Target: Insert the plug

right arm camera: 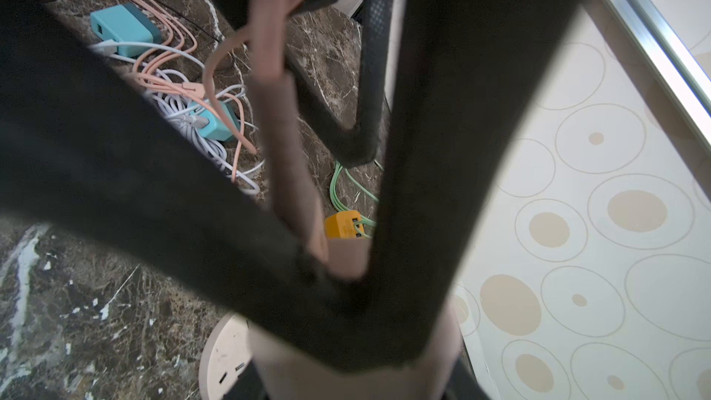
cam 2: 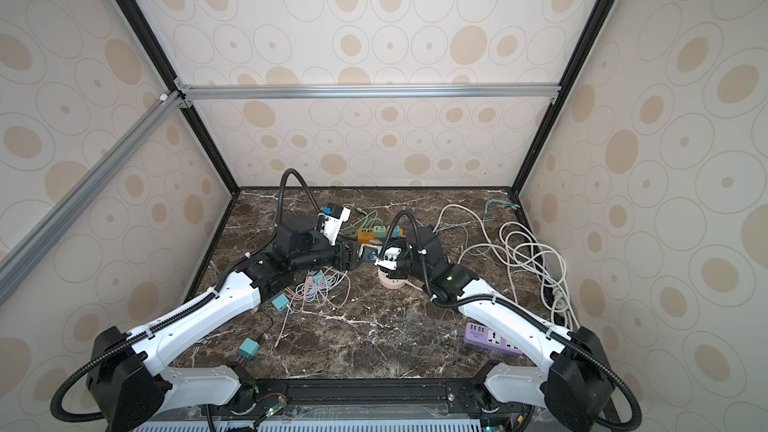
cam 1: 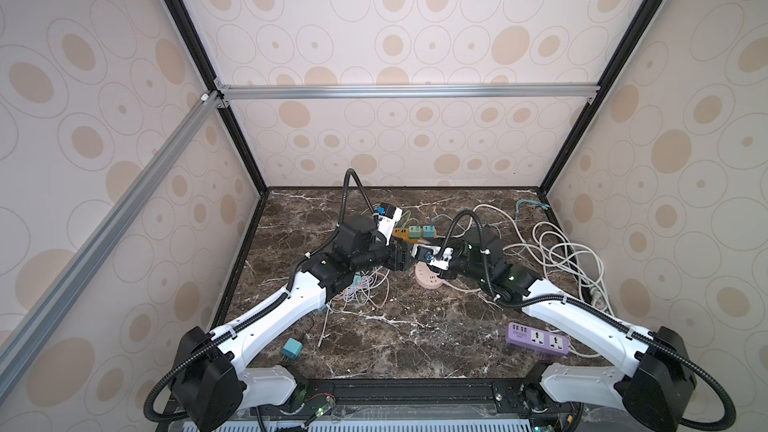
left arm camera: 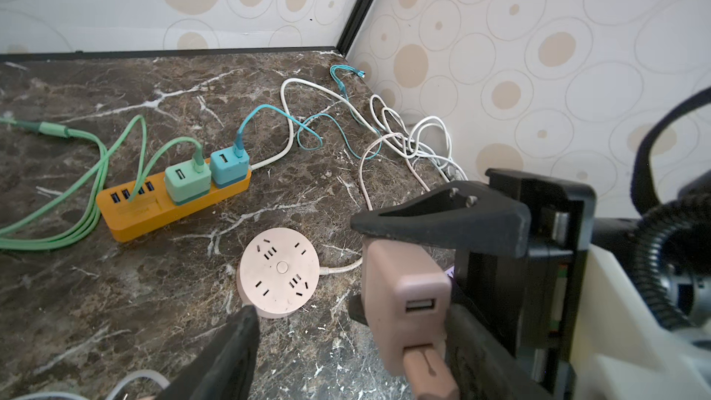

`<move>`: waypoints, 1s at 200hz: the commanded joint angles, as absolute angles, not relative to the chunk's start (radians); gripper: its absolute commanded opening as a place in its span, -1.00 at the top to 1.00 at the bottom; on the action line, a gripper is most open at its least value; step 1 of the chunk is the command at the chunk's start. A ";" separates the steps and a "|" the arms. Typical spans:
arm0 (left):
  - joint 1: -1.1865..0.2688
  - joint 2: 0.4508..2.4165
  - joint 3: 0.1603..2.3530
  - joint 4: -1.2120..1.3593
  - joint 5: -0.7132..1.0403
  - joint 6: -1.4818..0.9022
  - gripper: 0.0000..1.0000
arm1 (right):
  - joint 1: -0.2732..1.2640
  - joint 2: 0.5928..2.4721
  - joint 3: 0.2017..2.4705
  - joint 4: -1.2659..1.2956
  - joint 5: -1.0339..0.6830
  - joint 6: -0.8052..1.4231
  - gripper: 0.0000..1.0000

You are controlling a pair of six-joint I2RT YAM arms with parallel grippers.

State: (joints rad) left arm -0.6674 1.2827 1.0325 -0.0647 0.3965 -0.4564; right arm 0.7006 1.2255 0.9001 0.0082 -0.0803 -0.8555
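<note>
While the right gripper clenches the pale pink square charger plug top and bottom between its black fingers, the block hangs clear of the dark veined marble bench. It is close to the round pink socket puck, which lies flat with its slots facing up. A matching pink cable connector sits in one end of the plug, beside a USB port. The left gripper stands released, its fingers spread wide on either side of the plug and gripping nothing. Farther back on the bench, an orange power strip carries a mint-green charger and a teal charger, each with a cable. In both top views a purple power strip lies near the right arm, and loops of white cable pile up by the right wall.
</note>
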 commanded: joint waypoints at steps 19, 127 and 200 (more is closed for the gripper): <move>-0.667 1.311 1.090 -0.075 0.499 -0.425 -0.42 | 0.738 1.256 0.955 0.001 -0.008 -0.902 0.33; -0.666 1.365 1.088 -0.051 0.669 -0.409 -0.35 | 0.765 1.298 1.043 -0.088 -0.029 -0.850 0.26; -0.567 1.345 1.020 -0.017 0.843 -0.401 -0.14 | 0.747 1.265 1.008 -0.070 -0.046 -0.850 0.18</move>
State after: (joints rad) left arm -0.5766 1.3540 1.0309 -0.0143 0.7242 -0.4480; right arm 0.7364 1.2762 0.9909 -0.1211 -0.0212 -0.8536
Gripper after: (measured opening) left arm 0.511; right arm 0.436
